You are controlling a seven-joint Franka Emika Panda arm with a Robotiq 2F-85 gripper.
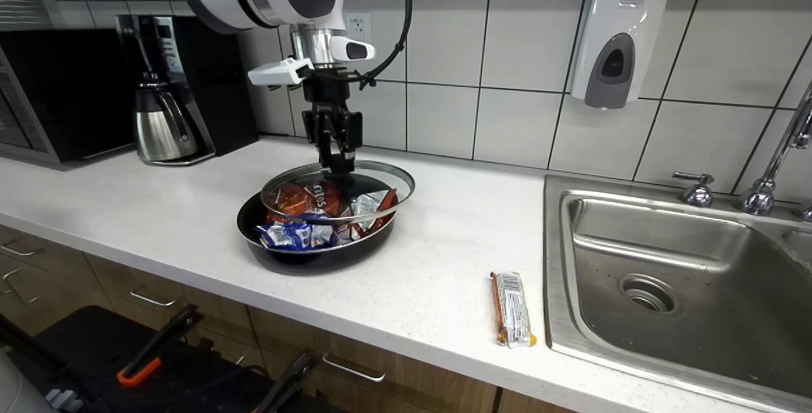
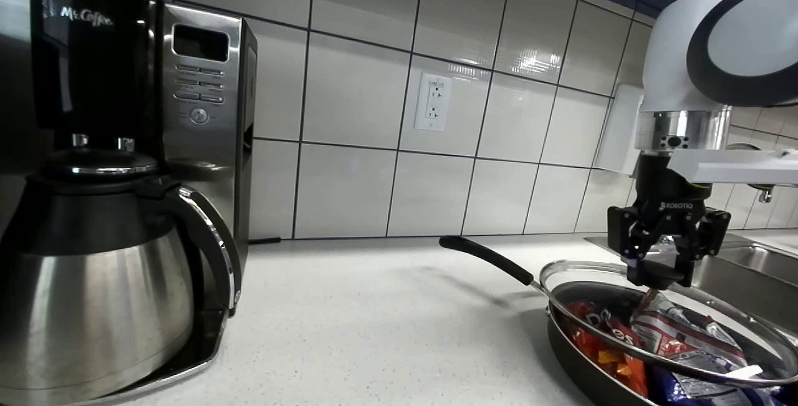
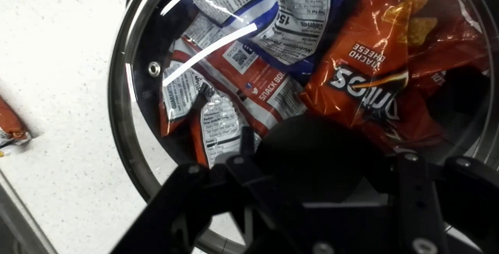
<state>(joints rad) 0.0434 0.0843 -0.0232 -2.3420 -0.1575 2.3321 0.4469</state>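
Observation:
My gripper (image 2: 661, 273) is shut on the round black knob (image 3: 312, 148) of a glass lid, one finger on each side. The lid (image 2: 629, 350) has a metal rim and sits slightly askew over a black frying pan (image 1: 304, 263). A gap shows between rim and pan on the near side; whether the lid touches the bags or pan elsewhere I cannot tell. Through the glass I see a red Doritos bag (image 3: 362, 78), a blue bag (image 1: 295, 236) and red-and-white bags (image 3: 234, 70). The pan's black handle (image 2: 489, 257) points toward the wall.
A wrapped snack bar (image 1: 512, 308) lies on the counter beside the steel sink (image 1: 557, 311) and its faucet (image 1: 758, 197). A coffee maker (image 1: 212, 83) with a steel carafe (image 2: 93, 319) and a microwave (image 1: 60, 83) stand opposite. A soap dispenser (image 1: 625, 32) hangs on the tiled wall.

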